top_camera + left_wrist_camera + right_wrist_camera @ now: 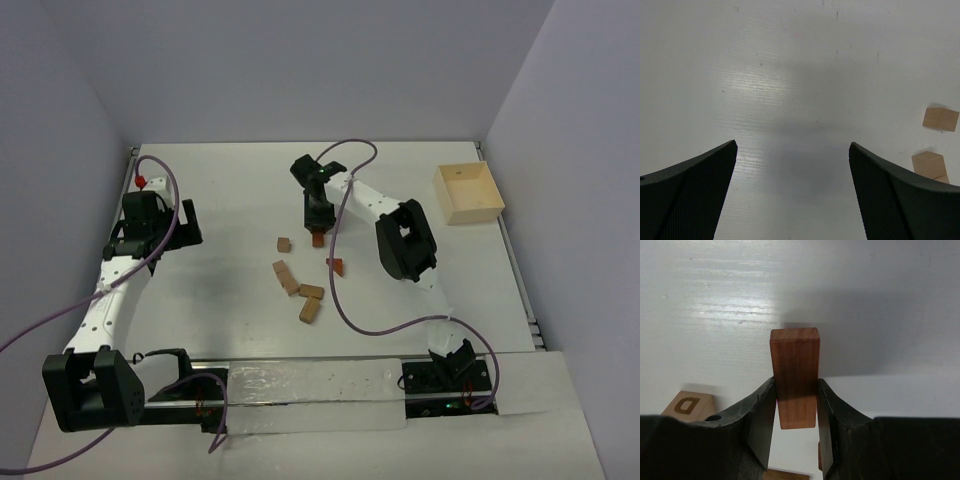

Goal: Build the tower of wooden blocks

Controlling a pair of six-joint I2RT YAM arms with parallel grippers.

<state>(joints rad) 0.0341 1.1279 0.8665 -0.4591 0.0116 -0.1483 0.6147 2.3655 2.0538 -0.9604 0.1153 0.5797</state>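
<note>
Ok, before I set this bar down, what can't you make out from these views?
Right wrist: whether the reddish bar in the right gripper touches the table; no gap or contact shows.
Right wrist: the lettered block, partly behind a finger; only a D shows.
Left wrist: the lower block at the right edge, partly covered by the left gripper.
Top view: the loose blocks, too small to tell shapes.

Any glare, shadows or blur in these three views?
Top external: even light, sharp. Left wrist: glare patch on the table, soft shadow by the open left gripper. Right wrist: glare streaks upper left; shadow falls right of the reddish-brown block in the right gripper.
</note>
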